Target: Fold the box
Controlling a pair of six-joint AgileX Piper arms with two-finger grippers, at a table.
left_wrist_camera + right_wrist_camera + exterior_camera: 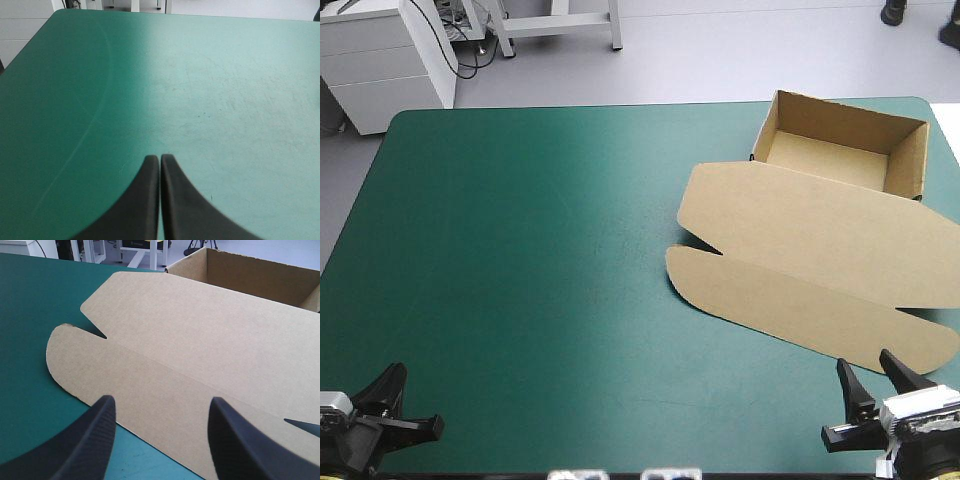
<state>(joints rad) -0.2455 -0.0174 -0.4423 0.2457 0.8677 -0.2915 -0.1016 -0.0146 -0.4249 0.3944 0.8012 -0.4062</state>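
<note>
Brown board made up the single box on the teal-green cover, lying over the table's right half and reaching toward the far right corner. It was one piece in three parts. One open tray sat nearest the far edge, with four walls raised. One lid panel lay flat on the near side of the tray. One front flap with two rounded ends continued from the lid toward the near edge, also flat. In the right wrist view, two small notches parted flap from lid, one at each end.

Two grippers were at the near edge, well apart. The left gripper sat at the near left corner over bare cover, far from the box, its two black fingers pressed together into one pointed arch and holding nothing. The right gripper sat at the near right corner, its two fingers about half open. Their tips stood by the flap's near edge, and the board lay directly ahead between them. Whether they touched it could not be told.
</note>
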